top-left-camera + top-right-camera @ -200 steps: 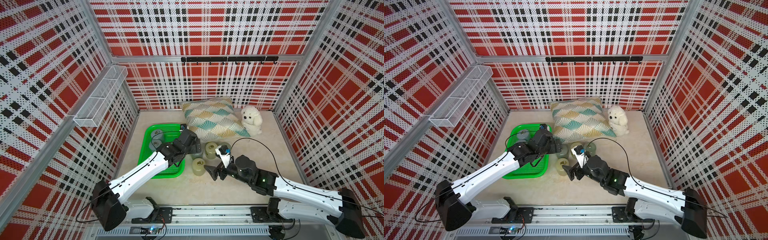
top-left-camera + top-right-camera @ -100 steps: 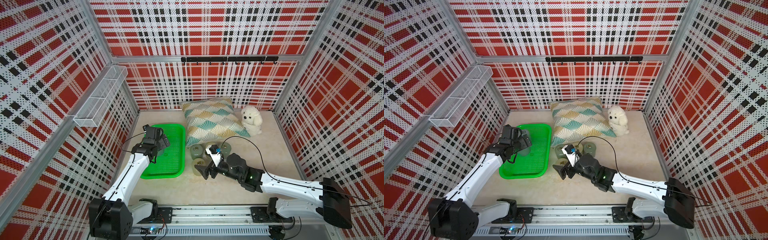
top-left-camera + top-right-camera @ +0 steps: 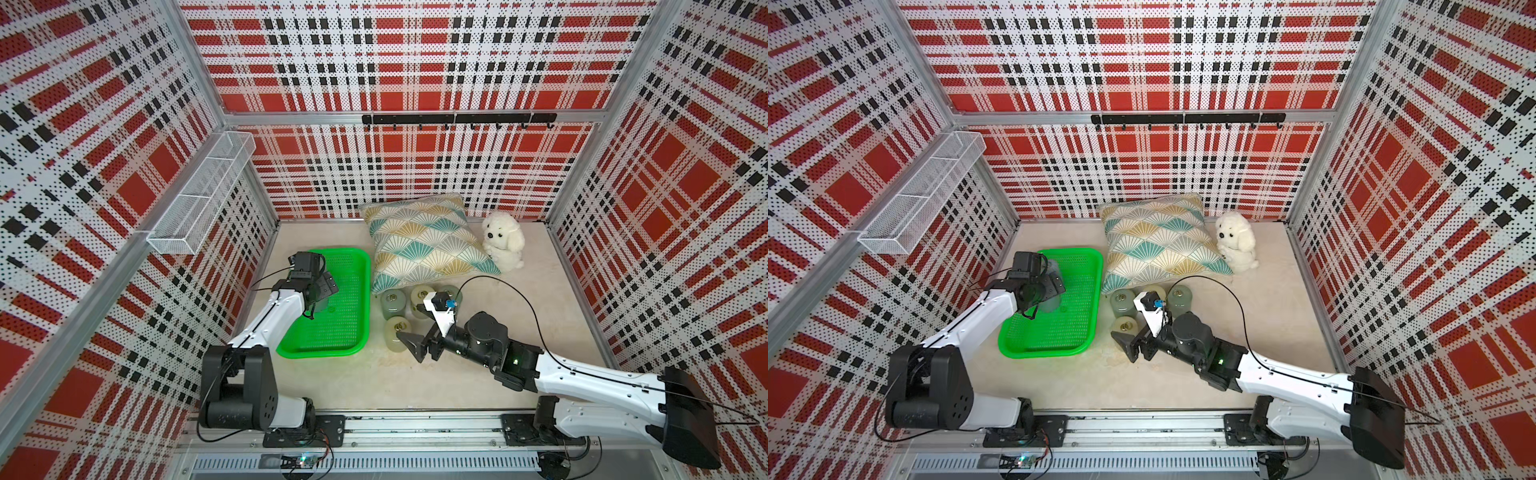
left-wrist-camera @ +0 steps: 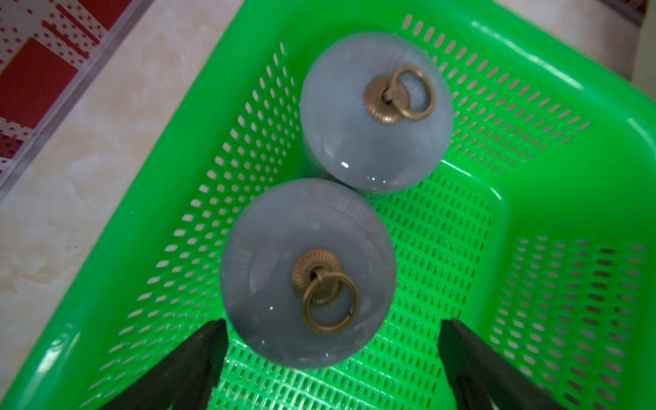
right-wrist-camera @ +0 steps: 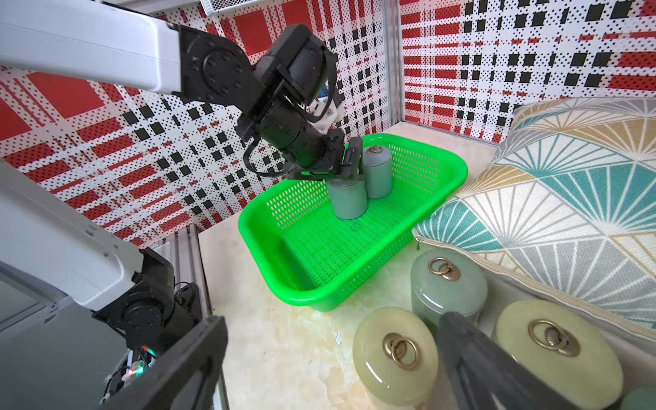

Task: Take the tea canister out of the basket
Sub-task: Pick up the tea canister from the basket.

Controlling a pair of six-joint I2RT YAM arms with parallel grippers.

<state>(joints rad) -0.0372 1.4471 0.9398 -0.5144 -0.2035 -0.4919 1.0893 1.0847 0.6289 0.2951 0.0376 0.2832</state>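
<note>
Left wrist view: the left fingers (image 4: pixel 198 358) gape wide over the nearer tea canister (image 4: pixel 308 273), by the left wall of the basket (image 4: pixel 525 67). Closing off-centre could topple it against the second canister (image 4: pixel 376 113).

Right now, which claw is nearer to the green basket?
Left. The left claw is open above a grey canister inside the basket; the right claw is outside it, beside a pale canister.

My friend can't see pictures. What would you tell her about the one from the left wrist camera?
A round grey-blue tea canister with a brass ring on its lid stands in a bright green basket, a second canister right beside it. The open left claw has a black finger on each side of the first one, not squeezing it.
</note>
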